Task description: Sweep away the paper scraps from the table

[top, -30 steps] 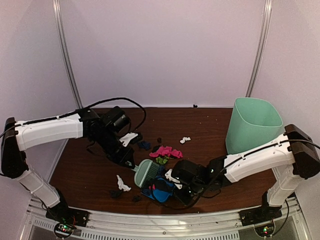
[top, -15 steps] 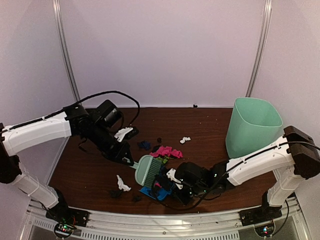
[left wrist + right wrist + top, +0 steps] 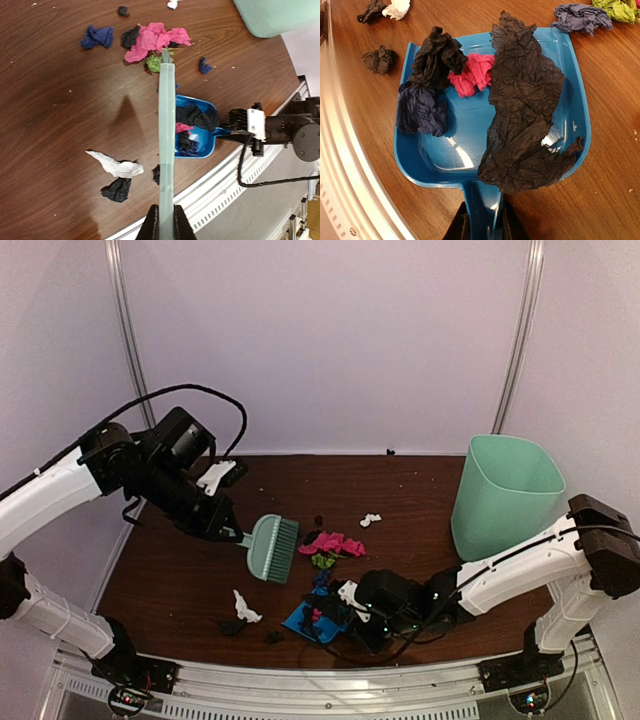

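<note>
Paper scraps [image 3: 155,37] partly loose on the surface [image 3: 170,590], partly in a blue plastic dustpan [image 3: 455,150]. In the pan, four: one big flattened black sheet, one black wad, one pink, one dark blue. Loose, by the left wrist view: a pink heap mid-surface (two or three wads, can't separate), one green wad touching it, five black, three dark blue, two white. One white and one black lie together near the front edge, well apart from the heap. Surface is dark reddish-brown wood grain with a silver metal rail [image 3: 330,680] along the near edge. One dustpan, flat on the surface near the front, mouth facing left. The right tool [image 3: 481,220] is clamped on its handle. One mint-green hand brush [image 3: 270,548], bristle head just left of the heap. The left tool [image 3: 162,225] is closed tight on its handle. The brush looks raised off the wood, its shadow falling to one side. One mint-green bin [image 3: 505,495] stands upright at the far right of the surface, apart from all the scraps. Room: plain pale walls [image 3: 320,340] close behind and on both sides, and two metal poles [image 3: 130,350] running up the back. Two arms, white links with black joints and black cables.
</note>
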Controlling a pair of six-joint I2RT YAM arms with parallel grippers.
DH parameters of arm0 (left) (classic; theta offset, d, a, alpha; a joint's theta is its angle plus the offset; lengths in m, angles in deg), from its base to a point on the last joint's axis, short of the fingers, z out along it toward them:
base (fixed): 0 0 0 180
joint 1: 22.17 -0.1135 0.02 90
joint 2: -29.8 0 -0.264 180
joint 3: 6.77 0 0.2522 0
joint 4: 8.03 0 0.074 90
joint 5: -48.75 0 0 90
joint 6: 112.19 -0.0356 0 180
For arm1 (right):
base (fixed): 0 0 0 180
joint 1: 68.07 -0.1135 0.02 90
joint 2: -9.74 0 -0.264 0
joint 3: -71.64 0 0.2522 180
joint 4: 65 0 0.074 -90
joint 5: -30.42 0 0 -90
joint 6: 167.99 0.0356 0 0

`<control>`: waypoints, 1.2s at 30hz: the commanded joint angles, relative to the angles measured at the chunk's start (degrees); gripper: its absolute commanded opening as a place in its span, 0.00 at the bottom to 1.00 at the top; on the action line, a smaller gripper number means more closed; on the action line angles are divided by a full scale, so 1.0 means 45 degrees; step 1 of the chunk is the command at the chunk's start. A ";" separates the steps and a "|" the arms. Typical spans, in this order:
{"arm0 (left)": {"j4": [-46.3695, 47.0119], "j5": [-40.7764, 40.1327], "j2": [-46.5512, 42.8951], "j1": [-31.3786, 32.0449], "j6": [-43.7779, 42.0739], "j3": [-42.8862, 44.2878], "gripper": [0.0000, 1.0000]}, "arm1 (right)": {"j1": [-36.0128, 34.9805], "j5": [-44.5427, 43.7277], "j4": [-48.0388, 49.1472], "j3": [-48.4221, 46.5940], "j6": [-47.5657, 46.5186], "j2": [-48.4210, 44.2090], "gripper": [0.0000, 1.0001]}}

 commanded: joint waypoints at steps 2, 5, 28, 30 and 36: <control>-0.0858 -0.1883 0.0089 0.0045 0.0024 -0.0006 0.00 | -0.0168 -0.0355 0.0041 0.0318 0.0230 -0.0697 0.00; -0.0644 -0.1674 0.0460 0.0045 -0.0261 -0.0597 0.00 | -0.0234 -0.0389 0.0024 0.0508 0.0287 -0.0845 0.00; 0.1712 0.1288 0.3655 0.0947 -0.1617 -0.0405 0.00 | -0.0282 -0.1221 0.0419 0.0559 0.0388 -0.0290 0.00; 0.1663 0.1520 0.3486 0.0981 -0.1540 -0.0350 0.00 | -0.0273 -0.1238 0.0431 0.0596 0.0388 -0.0307 0.00; 0.1589 0.2361 0.2882 0.0977 -0.1188 -0.0057 0.00 | -0.0278 -0.1494 0.0492 0.0768 0.0520 -0.0632 0.00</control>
